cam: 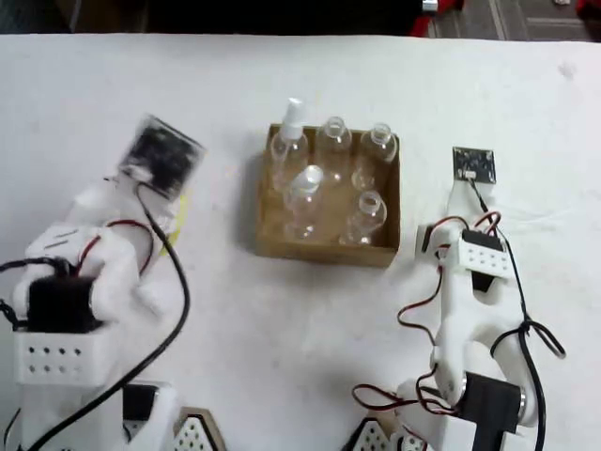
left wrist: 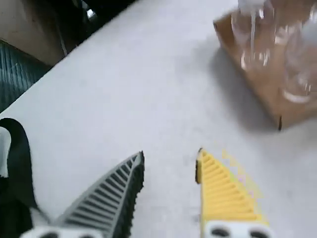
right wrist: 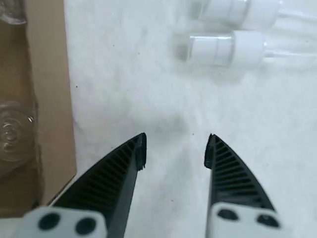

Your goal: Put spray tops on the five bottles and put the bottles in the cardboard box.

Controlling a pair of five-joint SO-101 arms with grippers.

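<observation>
Over the white table (cam: 282,75), left end effector (left wrist: 170,154) and right end effector (right wrist: 177,138) gape, empty.

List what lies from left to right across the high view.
left arm → cardboard box holding five bottles → right arm

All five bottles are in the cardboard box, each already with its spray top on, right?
Not each. In the high view all five stand in the cardboard box, but only the far-left and near-left bottles clearly carry spray tops; at least three, like the near-right bottle, have open necks.
</observation>
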